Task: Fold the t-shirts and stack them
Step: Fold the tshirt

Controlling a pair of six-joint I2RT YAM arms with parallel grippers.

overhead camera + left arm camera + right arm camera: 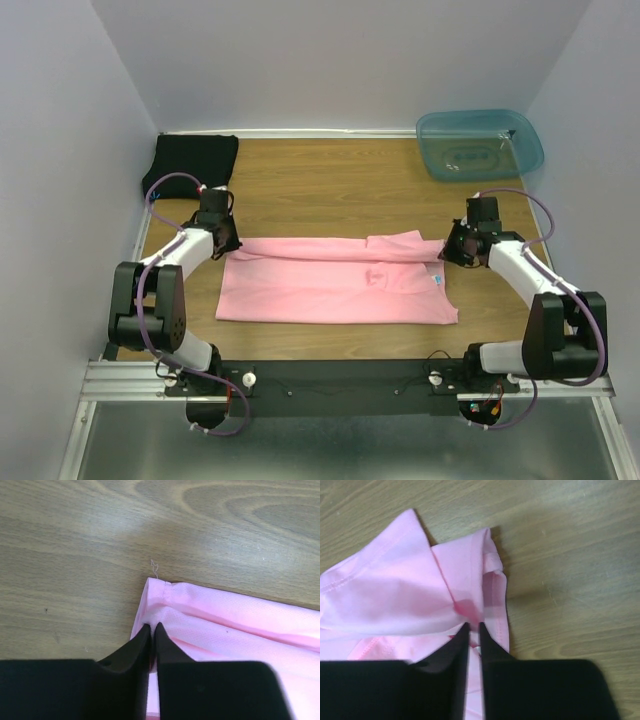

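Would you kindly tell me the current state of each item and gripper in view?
pink t-shirt: partly folded lengthwise, lying flat.
black t-shirt: looks folded, at the far left corner.
bin: upright, uncovered, apparently empty.
left gripper: nearly closed at the pink shirt's corner; grip unclear.
right gripper: nearly closed over the pink shirt's edge; grip unclear.

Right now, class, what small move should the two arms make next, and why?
Probably open both wider and lift clear: the pink shirt lies flat, folded lengthwise, and the left fingers and right fingers sit at its far corners with only a slim gap. Whether they grip cloth is unclear.
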